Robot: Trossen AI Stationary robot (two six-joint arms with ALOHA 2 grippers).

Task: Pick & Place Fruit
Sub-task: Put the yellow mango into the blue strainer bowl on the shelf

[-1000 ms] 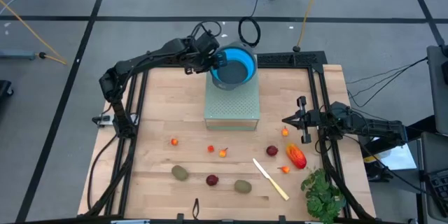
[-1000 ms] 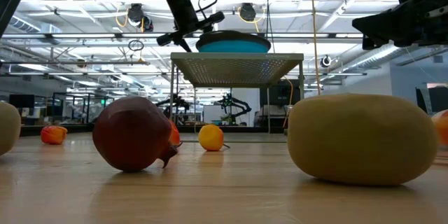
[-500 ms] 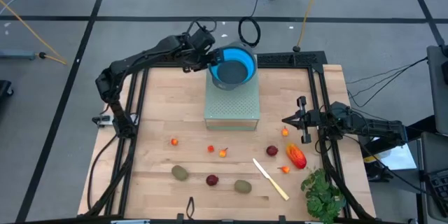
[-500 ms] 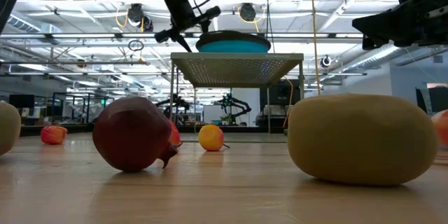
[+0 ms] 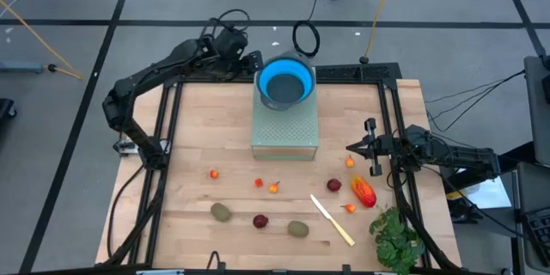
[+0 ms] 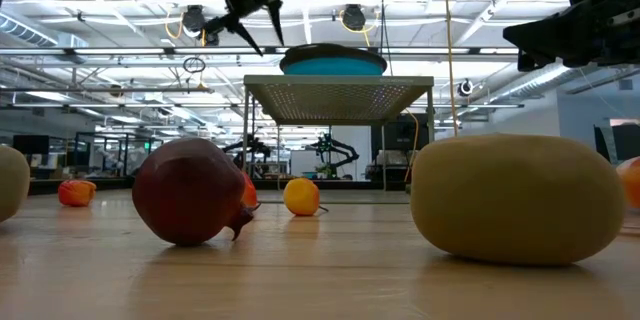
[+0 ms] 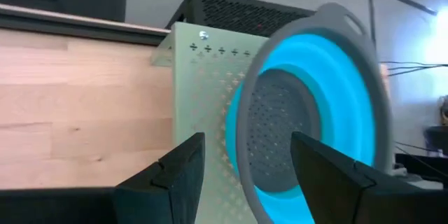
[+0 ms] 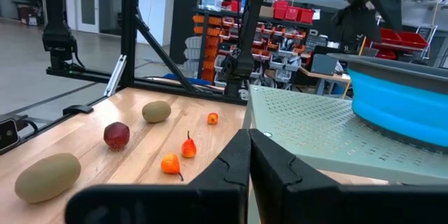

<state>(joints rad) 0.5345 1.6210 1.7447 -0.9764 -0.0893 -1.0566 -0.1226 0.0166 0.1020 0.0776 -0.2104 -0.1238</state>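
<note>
Blue, the collapsible bowl [image 5: 286, 81] sits on top of the pale perforated stand [image 5: 285, 126], and it serves as the landmark. Left gripper [image 5: 250, 59] hangs just beside the bowl's rim on the side away from the right arm, its 2 fingers [image 7: 183, 170] spread with nothing between them; the wrist view shows the bowl close ahead, apart from both.

Risk, as I judge it: a sideways swing from this spot could clip the rim and slide the bowl off the stand, since it only rests there. A second risk is the long reach to the fruit, well apart from the bowl on the bare wood.

None of the fruit is near those fingers. The red-orange oval [image 5: 364, 192], 2 kiwi-like ovals [image 5: 222, 212] [image 5: 297, 229], 2 dark red balls [image 5: 260, 220] [image 5: 333, 186] and the tiny orange bits [image 5: 273, 187] all lie on the table [image 5: 198, 129] beyond the stand's near edge. Right gripper [image 5: 351, 147], fingers pressed together and empty, waits off the stand's right side, close to the oval.
</note>
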